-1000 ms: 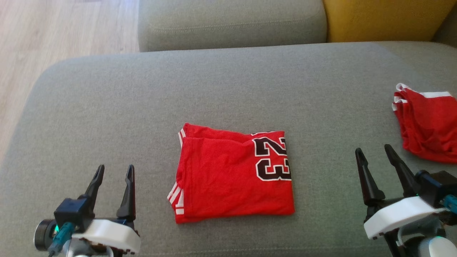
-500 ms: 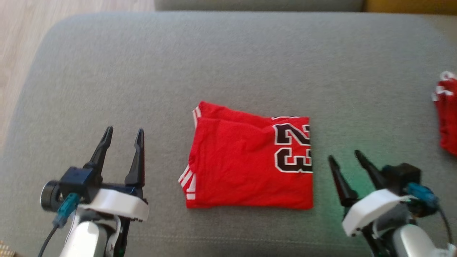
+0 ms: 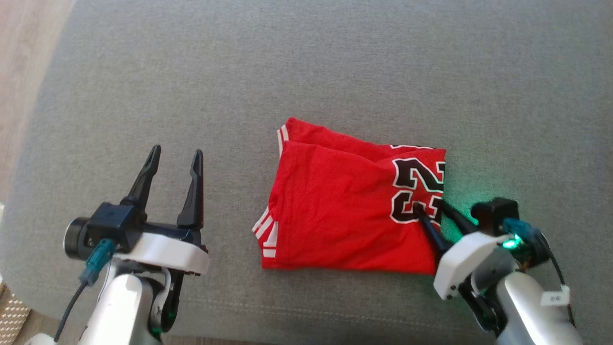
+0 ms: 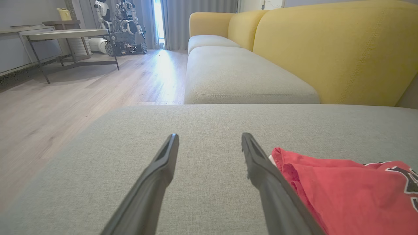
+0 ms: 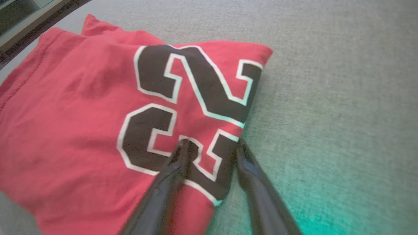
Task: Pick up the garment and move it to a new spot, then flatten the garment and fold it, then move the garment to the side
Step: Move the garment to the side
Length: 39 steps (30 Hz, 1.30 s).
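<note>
Right wrist view: R gripper (image 5: 213, 143) straddles right edge of garment (image 5: 75, 124), jaws apart, nothing pinched yet. Garment folded mid-cushion (image 3: 335, 57), nearer front edge, long axis left-right. L gripper (image 3: 175, 152) spread, farther off.

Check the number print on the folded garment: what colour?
Black numerals with white outline, on the red garment. Right wrist view shows it best.

Head overhead, wrists low; all share garment (image 3: 345, 211).

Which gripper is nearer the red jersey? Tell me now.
Right. The right gripper straddles the numbered edge of the red jersey, one finger on the cloth; the left gripper stands apart, off its striped side.
</note>
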Motion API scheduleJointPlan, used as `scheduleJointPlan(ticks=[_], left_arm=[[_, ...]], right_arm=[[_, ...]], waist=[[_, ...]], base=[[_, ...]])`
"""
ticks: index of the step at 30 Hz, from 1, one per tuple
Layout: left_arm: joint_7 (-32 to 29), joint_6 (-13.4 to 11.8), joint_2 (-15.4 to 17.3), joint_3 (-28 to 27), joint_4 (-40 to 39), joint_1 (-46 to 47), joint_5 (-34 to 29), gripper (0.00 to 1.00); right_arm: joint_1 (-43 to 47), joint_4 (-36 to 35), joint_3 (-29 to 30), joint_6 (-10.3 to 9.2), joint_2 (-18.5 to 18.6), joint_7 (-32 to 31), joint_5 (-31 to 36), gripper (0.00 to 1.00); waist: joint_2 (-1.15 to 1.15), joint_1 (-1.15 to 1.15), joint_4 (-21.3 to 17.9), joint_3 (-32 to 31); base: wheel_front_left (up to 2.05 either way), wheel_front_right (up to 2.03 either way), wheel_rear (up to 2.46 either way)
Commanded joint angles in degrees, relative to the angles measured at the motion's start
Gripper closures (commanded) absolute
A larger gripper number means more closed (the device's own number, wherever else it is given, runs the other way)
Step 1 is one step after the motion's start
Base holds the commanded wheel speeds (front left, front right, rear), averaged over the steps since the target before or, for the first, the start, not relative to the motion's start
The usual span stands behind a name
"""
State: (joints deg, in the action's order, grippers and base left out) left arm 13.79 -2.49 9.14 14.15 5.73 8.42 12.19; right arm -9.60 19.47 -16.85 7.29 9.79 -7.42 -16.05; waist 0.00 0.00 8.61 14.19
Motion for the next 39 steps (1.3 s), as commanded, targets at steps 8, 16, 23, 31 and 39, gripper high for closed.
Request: scheduleJointPlan(ticks=[8,16,23,31,39], left_arm=[[0.94,-0.38,1.22,-2.21,-3.21,2.35,-0.9,0.0],[0.24,-0.21,2.68,-1.82,-5.31,3.98,-1.77,0.0],[-1.12,0.65,3.56,-0.45,-6.94,7.52,-2.82,0.0],[-1.69,0.93,3.92,0.33,-7.86,10.14,-3.34,0.0],[-1.98,0.97,4.75,0.48,-8.38,11.24,-3.43,0.0]], right_arm=[[-3.81,-1.79,-1.31,0.2,3.77,0.87,-0.21,1.0],[-8.82,-5.56,6.02,0.2,11.72,-0.35,1.05,1.0],[-14.39,-7.6,12.76,0.2,19.1,-0.83,-0.16,1.0],[-16.34,-9.71,19.49,0.2,26.02,-1.65,-2.76,1.0],[-17.31,-8.77,25.45,0.2,28.72,-0.94,-5.32,1.0]], waist=[[0.0,0.0,-4.86,0.55],[0.0,0.0,-12.46,3.0],[0.0,0.0,-16.39,6.44],[0.0,0.0,-17.33,9.79],[0.0,0.0,-17.78,12.1]], base=[[0.0,0.0,0.0],[0.0,0.0,0.0],[0.0,0.0,0.0],[0.0,0.0,0.0],[0.0,0.0,0.0]])
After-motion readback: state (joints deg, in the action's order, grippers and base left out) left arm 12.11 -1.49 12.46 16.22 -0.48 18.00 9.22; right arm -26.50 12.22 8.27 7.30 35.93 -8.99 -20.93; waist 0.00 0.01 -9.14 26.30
